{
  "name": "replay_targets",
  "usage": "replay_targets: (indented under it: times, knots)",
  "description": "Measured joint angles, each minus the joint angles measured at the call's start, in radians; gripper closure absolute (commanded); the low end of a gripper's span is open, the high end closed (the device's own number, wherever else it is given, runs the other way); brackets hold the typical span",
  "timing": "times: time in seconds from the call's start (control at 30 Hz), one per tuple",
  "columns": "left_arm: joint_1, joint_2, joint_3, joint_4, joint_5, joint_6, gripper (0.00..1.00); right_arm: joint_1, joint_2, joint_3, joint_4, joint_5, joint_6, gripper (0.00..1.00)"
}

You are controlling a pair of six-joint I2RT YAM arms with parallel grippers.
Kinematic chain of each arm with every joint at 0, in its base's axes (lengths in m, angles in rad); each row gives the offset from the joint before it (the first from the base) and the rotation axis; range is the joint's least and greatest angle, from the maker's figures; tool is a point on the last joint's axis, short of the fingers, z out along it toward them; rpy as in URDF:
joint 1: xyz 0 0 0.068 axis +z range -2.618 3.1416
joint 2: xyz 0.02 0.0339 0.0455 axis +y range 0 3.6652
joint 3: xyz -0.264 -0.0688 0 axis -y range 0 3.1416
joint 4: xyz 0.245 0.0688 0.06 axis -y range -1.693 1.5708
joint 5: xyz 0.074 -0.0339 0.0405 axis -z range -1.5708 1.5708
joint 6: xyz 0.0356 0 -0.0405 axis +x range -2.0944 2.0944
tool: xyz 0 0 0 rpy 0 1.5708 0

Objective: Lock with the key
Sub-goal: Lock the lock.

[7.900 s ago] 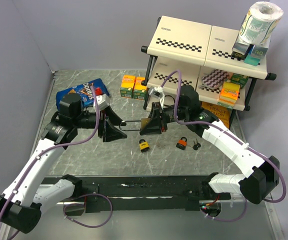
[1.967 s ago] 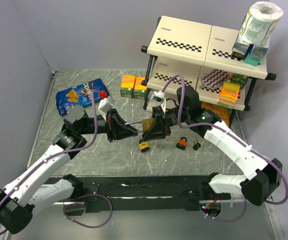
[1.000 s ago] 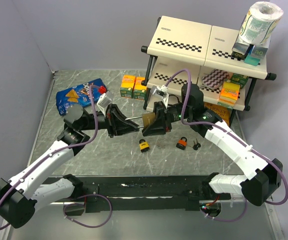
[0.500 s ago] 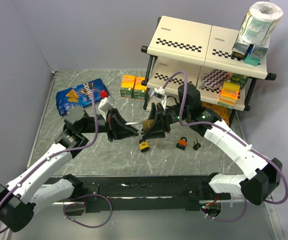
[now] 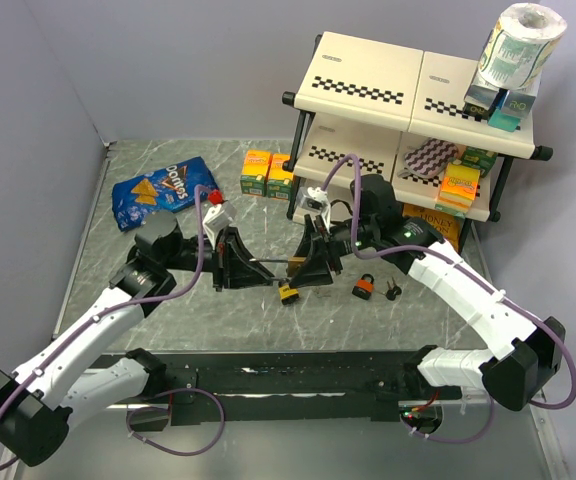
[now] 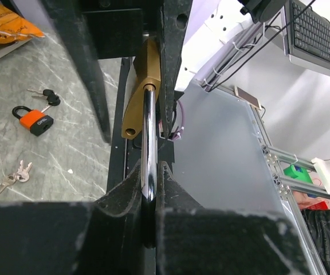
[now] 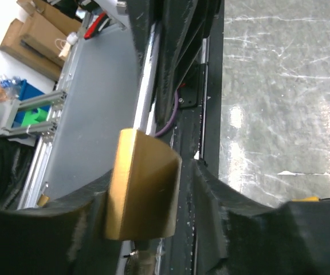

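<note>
near the middle of the surface [image 5: 328, 325], the brass padlock [image 7: 142, 189] was held off the stone top between the two arms, lying sideways. the left gripper [image 6: 148, 186] reached it from 9 o'clock, and its fingers [image 6: 122, 195] were pressed together on the steel shackle [image 6: 148, 132], pinching it tight. the right gripper [image 5: 310, 268] stood at 3 o'clock of the lock. its fingers [image 7: 213, 206] were spread on both sides of the brass body, one close against it and the other with a thin gap, so they were not squeezing it. just at 6 o'clock of the lock, a yellow padlock [image 5: 289, 293] lay on the surface. an orange padlock [image 5: 364, 288] lay at about 4 o'clock of the right gripper, and some black-headed keys [image 5: 392, 292] lay just beside it at 3 o'clock. a pair of silver keys [image 6: 15, 175] showed only in the left wrist view, apart from the orange lock. whether any key sat in the brass padlock, i could not tell. a blue chip bag [image 5: 163, 190] lay at 10 o'clock of the surface and a shelf [image 5: 368, 90] stood at 1 o'clock.
</note>
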Motion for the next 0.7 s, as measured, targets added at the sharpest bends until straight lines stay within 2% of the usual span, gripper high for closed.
replay_targets:
  times: [0.13, 0.17, 0.23, 0.33, 0.37, 0.47, 0.6, 0.7]
  knots:
    - [0.011, -0.001, -0.002, -0.004, -0.004, 0.000, 0.99, 0.000, -0.009, 0.001, -0.007, 0.002, -0.011, 0.75]
    - [0.012, -0.001, -0.003, -0.004, -0.008, 0.002, 0.99, 0.000, -0.011, 0.001, -0.008, 0.002, -0.010, 0.85]
    - [0.013, -0.001, -0.005, -0.006, -0.013, 0.003, 0.99, 0.000, -0.013, 0.001, -0.012, 0.013, 0.001, 1.00]
    - [0.014, -0.001, -0.005, -0.011, -0.017, 0.005, 0.80, 0.000, -0.013, 0.001, -0.006, 0.009, 0.011, 1.00]
    - [0.014, -0.001, -0.005, -0.013, -0.017, 0.012, 0.64, 0.000, -0.013, 0.001, -0.005, 0.009, 0.016, 1.00]
    - [0.016, 0.000, 0.014, -0.054, -0.006, 0.068, 0.51, -0.002, -0.013, 0.001, 0.000, 0.007, 0.029, 1.00]
    - [0.037, -0.001, 0.071, -0.166, 0.019, 0.156, 0.52, -0.006, -0.013, 0.001, 0.011, 0.005, 0.062, 1.00]
    - [0.048, -0.002, 0.090, -0.229, 0.030, 0.214, 0.58, -0.006, -0.013, 0.001, 0.013, 0.001, 0.076, 1.00]
